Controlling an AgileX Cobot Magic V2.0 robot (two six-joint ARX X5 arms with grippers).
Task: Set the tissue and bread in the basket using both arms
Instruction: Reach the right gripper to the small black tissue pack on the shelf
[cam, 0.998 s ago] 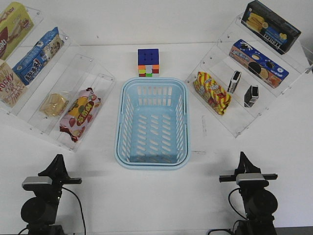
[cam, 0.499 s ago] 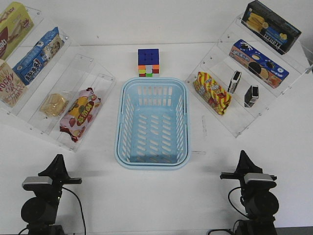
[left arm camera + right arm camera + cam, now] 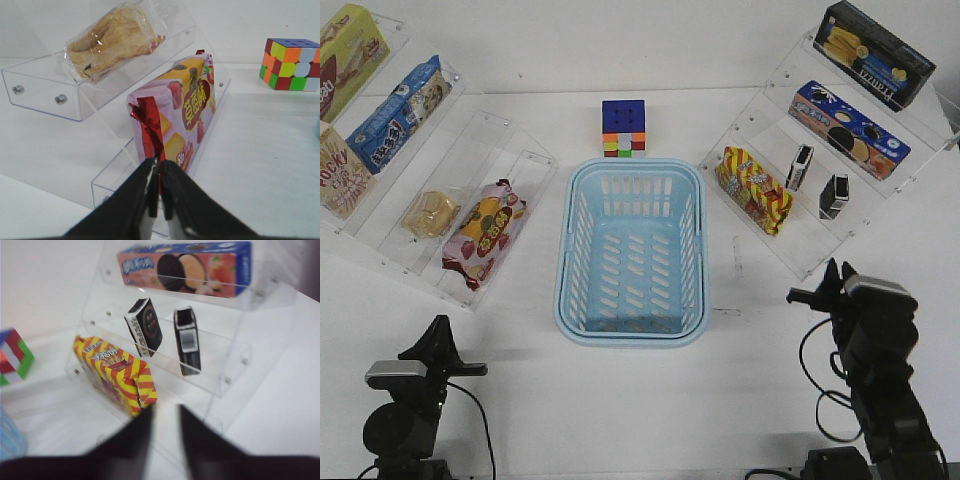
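Slotted light-blue plastic basket (image 3: 630, 250), bread (image 3: 114, 40) in glossy clear wrap, clear acrylic shelves (image 3: 45, 82), matt white table (image 3: 630, 400).

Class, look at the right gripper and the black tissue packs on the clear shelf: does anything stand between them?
Nothing visible does. The right gripper faces the clear acrylic shelf, its fingers slightly apart. The two small black tissue packs stand upright and unobstructed; the red-and-yellow striped snack packet sits one tier lower, beside the path.

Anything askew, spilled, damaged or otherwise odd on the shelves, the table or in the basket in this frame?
Nothing stands out. The light-blue slotted plastic basket sits square and empty on the table, the multicoloured cube is upright behind it, and the clear-wrapped golden bun and two small black tissue packs rest in their clear shelves. No spill or damage shows.
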